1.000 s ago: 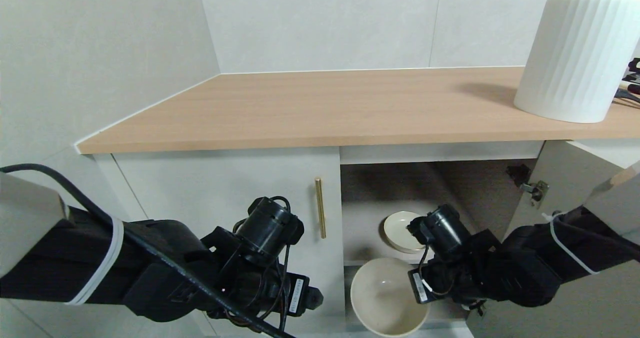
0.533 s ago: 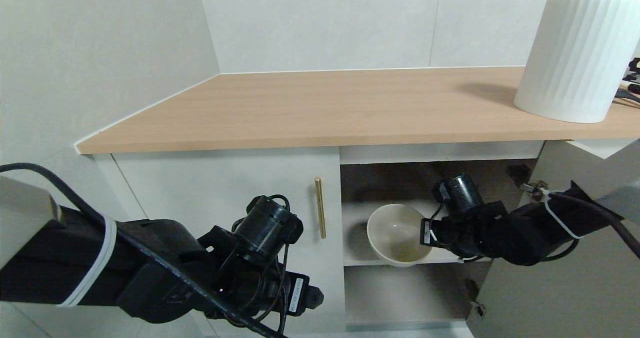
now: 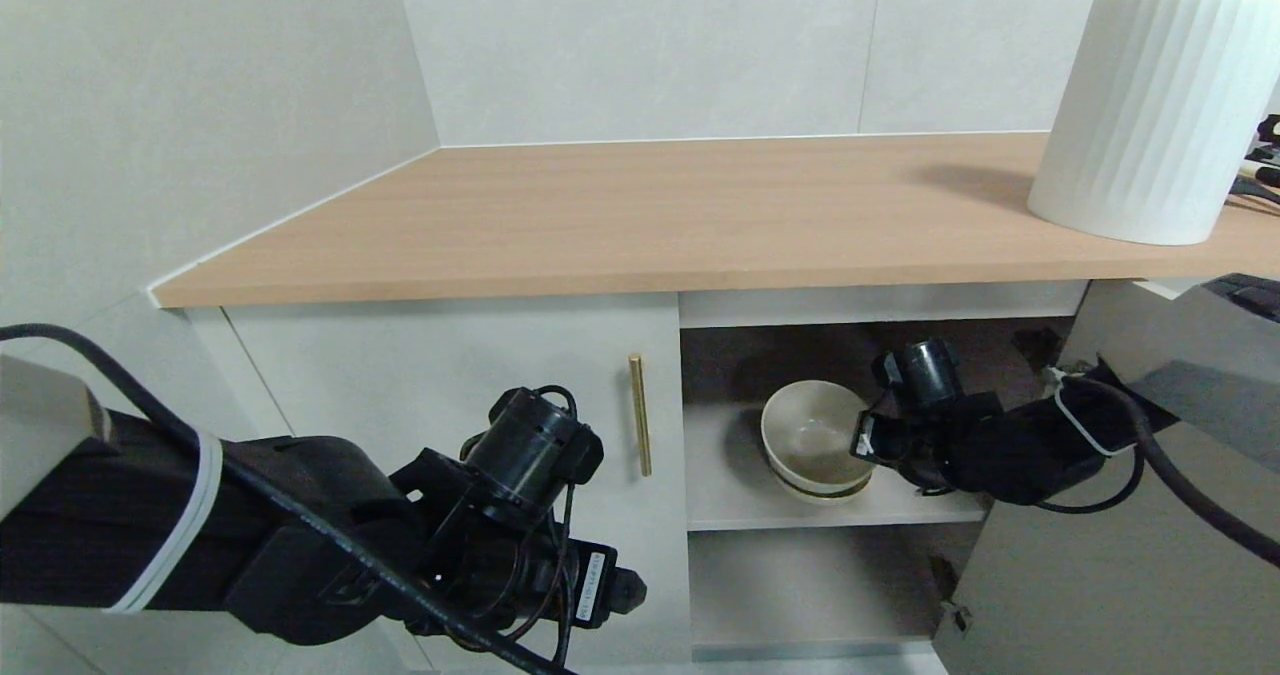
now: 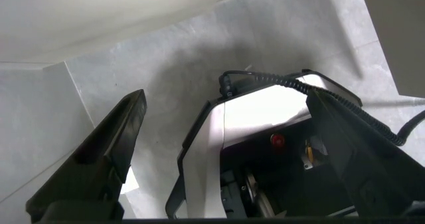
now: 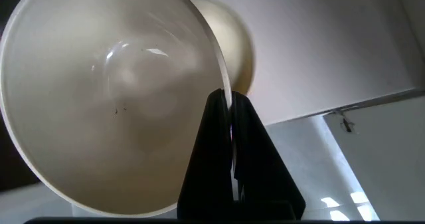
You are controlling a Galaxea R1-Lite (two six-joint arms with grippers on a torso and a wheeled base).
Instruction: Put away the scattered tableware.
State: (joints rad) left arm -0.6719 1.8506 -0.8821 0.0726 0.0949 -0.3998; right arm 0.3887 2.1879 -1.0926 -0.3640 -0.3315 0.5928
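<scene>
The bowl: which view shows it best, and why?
Right wrist view: the bowl is close up, rim pinched by the right gripper. Head view shows it small, inside the cabinet. Left wrist view faces grey tiles.

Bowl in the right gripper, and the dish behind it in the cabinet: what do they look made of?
Bowl: likely glazed ceramic, cream and glossy. Sharp highlights sit on its inner wall, and the rim is thin where the right gripper pinches it. Hard plastic such as melamine cannot be ruled out. Dish: same cream sheen, probably ceramic too, but mostly hidden.
</scene>
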